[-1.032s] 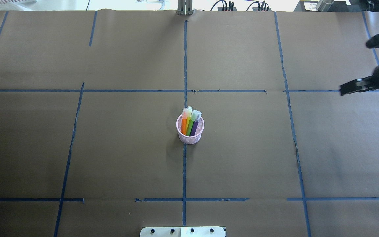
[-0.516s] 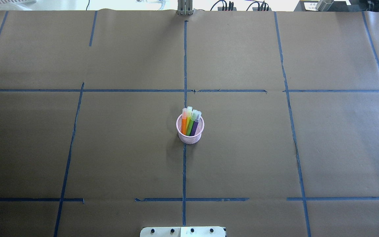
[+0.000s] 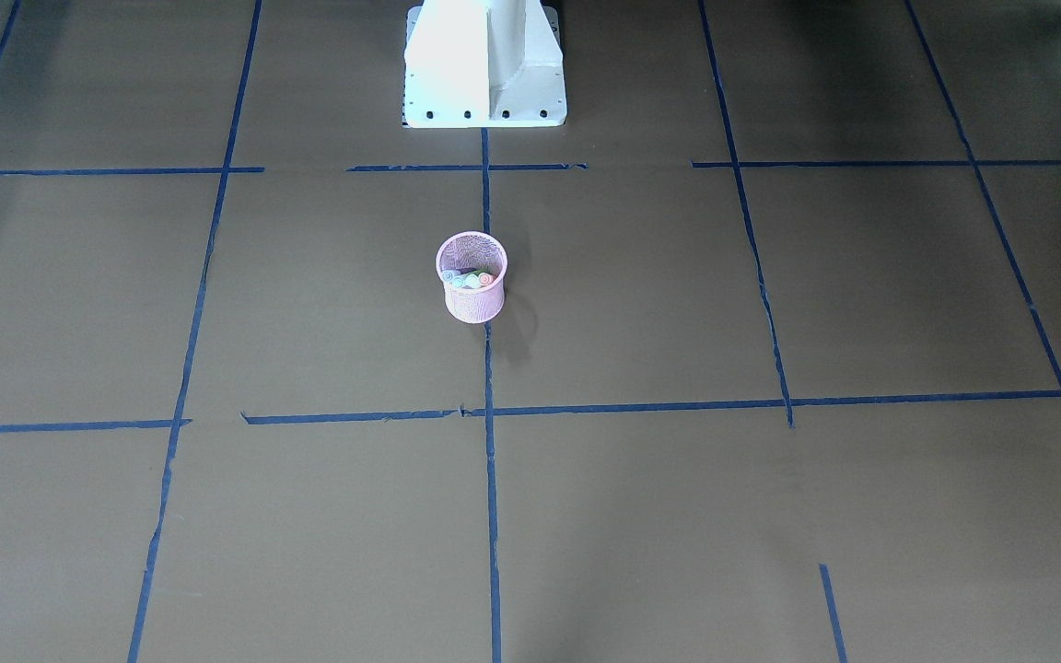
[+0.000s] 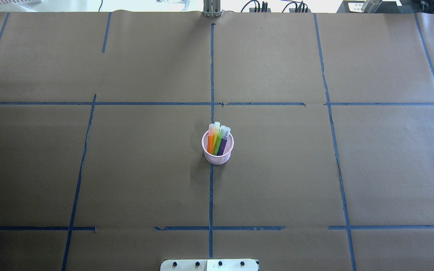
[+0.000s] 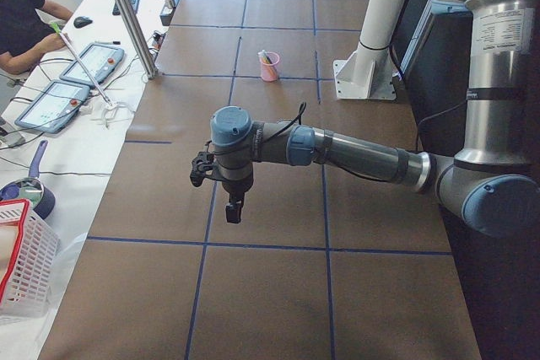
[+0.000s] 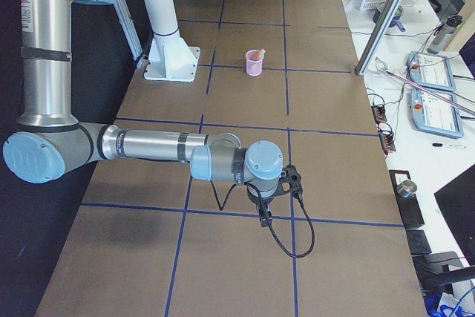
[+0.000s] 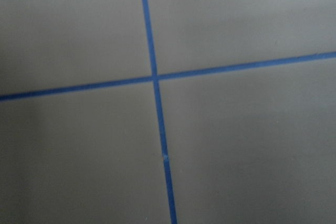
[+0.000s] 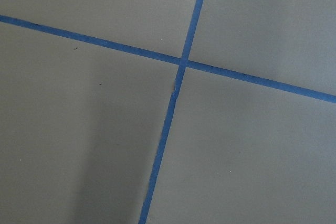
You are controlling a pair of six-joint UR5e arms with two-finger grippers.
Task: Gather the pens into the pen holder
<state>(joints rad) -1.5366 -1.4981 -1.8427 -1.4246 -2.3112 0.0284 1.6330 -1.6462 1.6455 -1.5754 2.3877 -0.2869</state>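
Observation:
The pink mesh pen holder [image 4: 217, 159] stands upright at the table's middle. The orange, yellow, green and purple pens [image 4: 217, 140] stand inside it, pale caps up. The holder also shows in the front view [image 3: 473, 304] with the cap ends [image 3: 468, 279] at its rim. My left gripper [image 5: 234, 208] shows only in the left side view, hanging above the paper far from the holder [image 5: 269, 69]. My right gripper [image 6: 263, 217] shows only in the right side view, also far from the holder [image 6: 254, 64]. I cannot tell whether either is open or shut.
Brown paper with blue tape lines [image 4: 211, 75] covers the table. The robot's white base [image 3: 484, 64] stands behind the holder. Both wrist views show only paper and tape crosses. A white basket [image 5: 21, 267] and an operator's desk lie beyond the table's left end.
My right gripper, at the overhead view's right edge one second ago, has withdrawn out of that view. The holder and pens have not moved.

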